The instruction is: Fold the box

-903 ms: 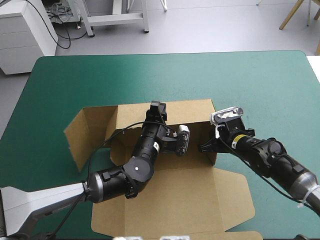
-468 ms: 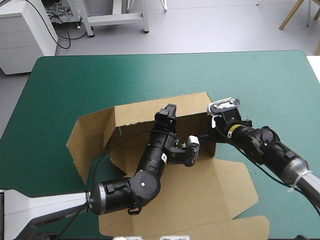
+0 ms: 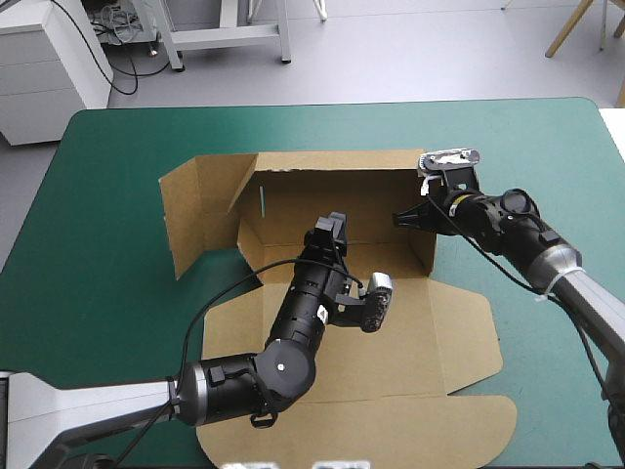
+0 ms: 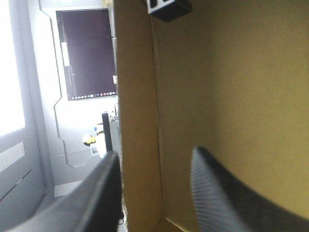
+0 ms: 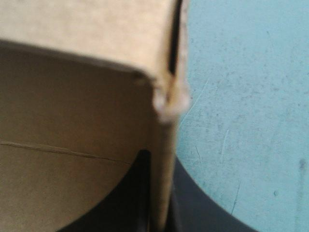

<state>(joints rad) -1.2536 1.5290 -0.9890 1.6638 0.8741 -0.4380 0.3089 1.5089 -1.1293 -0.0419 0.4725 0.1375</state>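
Observation:
The brown box (image 3: 332,195) lies mid-table with its back wall and right side wall raised. Its left flap (image 3: 195,210) stands out at an angle, and the lid (image 3: 430,352) lies flat toward the near edge. My left gripper (image 3: 327,227) is in front of the box's opening, open. In the left wrist view an upright edge of the box board (image 4: 140,121) stands between the fingers of the left gripper (image 4: 154,154). My right gripper (image 3: 408,217) is shut on the right side wall near its top corner. In the right wrist view the right gripper (image 5: 160,157) has one black finger on each face of the wall (image 5: 96,43).
The bare teal-green cover (image 3: 547,147) runs beyond the box to the far edge and along the right side. More cover (image 3: 98,195) shows left of the left flap. The lid's tabs reach close to the near edge.
The box has slid toward the far edge and its back wall stands higher. My right gripper moved farther away with the side wall in its grip. The left gripper stayed outside the box.

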